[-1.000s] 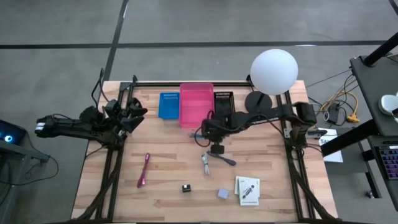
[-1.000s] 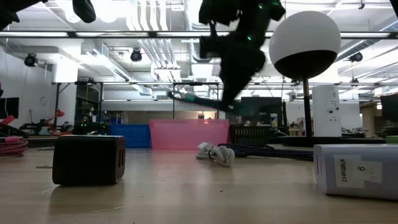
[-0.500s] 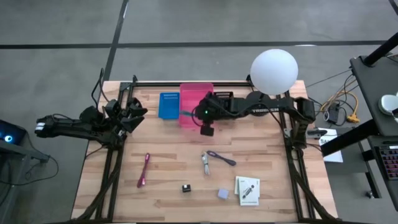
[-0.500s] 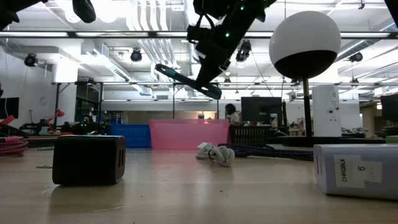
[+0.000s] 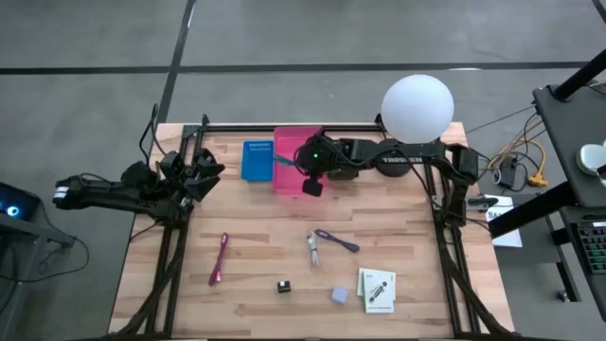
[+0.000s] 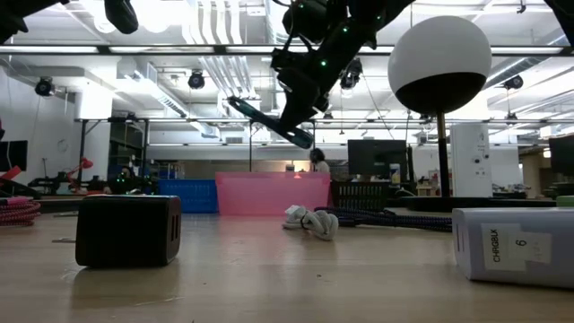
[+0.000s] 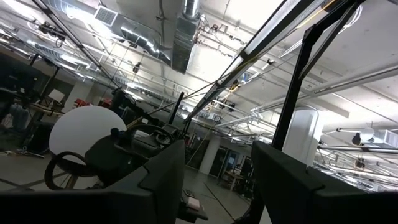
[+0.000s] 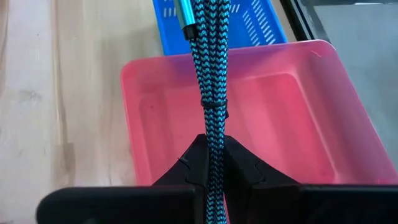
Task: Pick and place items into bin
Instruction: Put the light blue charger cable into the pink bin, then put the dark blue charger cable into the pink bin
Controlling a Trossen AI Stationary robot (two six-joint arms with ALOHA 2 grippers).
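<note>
My right gripper (image 5: 305, 174) hangs over the pink bin (image 5: 297, 152), shut on a teal-and-black braided cord bundle (image 8: 210, 62) with a teal metal tip (image 8: 185, 17). In the low view the bundle (image 6: 269, 124) slants in the air above the bin (image 6: 272, 194). On the table lie a magenta strap (image 5: 219, 258), a bundled white cord, a purple cord (image 5: 338, 241), a black cube (image 5: 283, 286), a grey-blue cube (image 5: 339, 296) and a white card (image 5: 377, 289). My left gripper (image 5: 212, 171) waits at the table's left edge, open, pointing up. My right gripper pinches the braided bundle between its two fingers (image 8: 194, 157), just behind the thin black tie (image 8: 213, 104). The bundle's strands run along the fingers and stick out past their tips. It is lifted clear, over the pink bin's inside, with the metal tip above the blue bin.
A blue bin (image 5: 257, 159) stands left of the pink one and a black tray (image 5: 340, 148) right of it. The white globe lamp (image 5: 417, 109) rises at the far right. A white box (image 6: 511, 244) shows near the low camera.
My right gripper has carried the teal bundle from above the table's middle toward the far edge and a little left, rising, until it is over the pink bin. The bundle has stayed in the shut fingers. The things on the table have kept still.
</note>
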